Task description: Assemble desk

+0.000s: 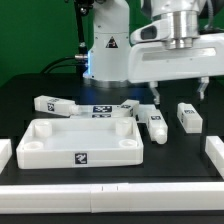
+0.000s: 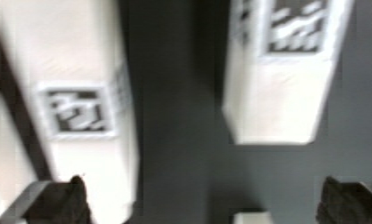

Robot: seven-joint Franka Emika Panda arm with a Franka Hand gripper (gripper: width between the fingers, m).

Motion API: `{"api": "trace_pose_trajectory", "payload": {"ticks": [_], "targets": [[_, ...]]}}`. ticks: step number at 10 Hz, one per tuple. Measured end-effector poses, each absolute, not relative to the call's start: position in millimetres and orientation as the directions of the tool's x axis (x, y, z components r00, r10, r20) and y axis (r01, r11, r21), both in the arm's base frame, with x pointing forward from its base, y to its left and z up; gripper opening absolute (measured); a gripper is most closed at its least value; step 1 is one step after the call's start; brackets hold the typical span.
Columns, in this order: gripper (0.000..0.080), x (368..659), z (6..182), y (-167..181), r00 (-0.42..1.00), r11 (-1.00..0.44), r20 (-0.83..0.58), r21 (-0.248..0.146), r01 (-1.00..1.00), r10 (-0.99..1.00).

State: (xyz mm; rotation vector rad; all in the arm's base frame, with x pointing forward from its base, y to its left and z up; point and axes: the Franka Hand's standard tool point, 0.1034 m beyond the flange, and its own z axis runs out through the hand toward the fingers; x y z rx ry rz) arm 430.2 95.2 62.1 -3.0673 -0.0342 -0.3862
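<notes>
The white tray-like tabletop (image 1: 80,142) lies on the black table toward the exterior view's left, with round sockets in its corners. Tagged white legs lie loose around it: two behind it (image 1: 55,104), one just off its right corner (image 1: 151,125), and one farther right (image 1: 188,116). My gripper (image 1: 179,95) hangs open above those two right-hand legs. In the wrist view, two legs (image 2: 76,100) (image 2: 281,70) lie side by side with dark table between them. My gripper (image 2: 206,205) straddles that gap with its dark fingertips (image 2: 58,202) wide apart, holding nothing.
Two tagged legs lie behind the tabletop. White blocks stand at the table's left (image 1: 5,152) and right (image 1: 214,152) edges, with a white strip (image 1: 110,190) along the front. The robot base (image 1: 105,50) stands at the back.
</notes>
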Motion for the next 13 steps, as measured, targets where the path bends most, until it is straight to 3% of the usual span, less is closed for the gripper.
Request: {"api": "trace_pose_trajectory", "payload": {"ticks": [2, 5, 13], "targets": [[0.0649, 430, 56.0, 69, 0.969, -0.999, 0.248, -0.026, 0.024, 0.017], [0.0649, 423, 39.3, 76, 0.977, -0.999, 0.215, -0.03, 0.011, 0.004], [0.0649, 423, 37.2, 78, 0.975, -1.0, 0.223, -0.028, 0.009, 0.002]]}}
